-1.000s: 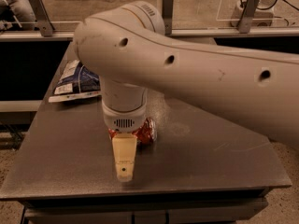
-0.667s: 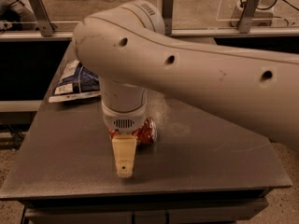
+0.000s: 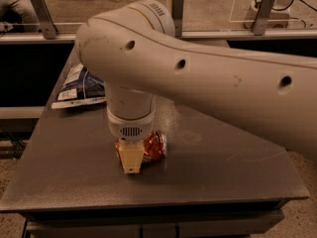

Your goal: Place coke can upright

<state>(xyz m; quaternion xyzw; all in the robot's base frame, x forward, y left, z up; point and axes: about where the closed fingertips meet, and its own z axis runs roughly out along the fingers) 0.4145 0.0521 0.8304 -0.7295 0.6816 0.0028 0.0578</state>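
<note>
The coke can [image 3: 154, 145] is red with white lettering and lies on the grey table [image 3: 223, 167] near its middle front. My gripper [image 3: 131, 155] hangs straight down from the big white arm [image 3: 208, 78] and sits right over the can. One cream finger [image 3: 131, 158] crosses the can's front, with red showing on both sides of it. The other finger is hidden behind the can. The can's top is not visible.
A blue and white snack bag [image 3: 79, 86] lies at the table's back left corner. Railings and a glass panel [image 3: 247, 6] run behind the table. The table's front edge [image 3: 148, 205] is in front of the gripper.
The visible finger's tip has drawn back from the table's front toward the can and is now nearer to it. The arm and the can have barely moved.
</note>
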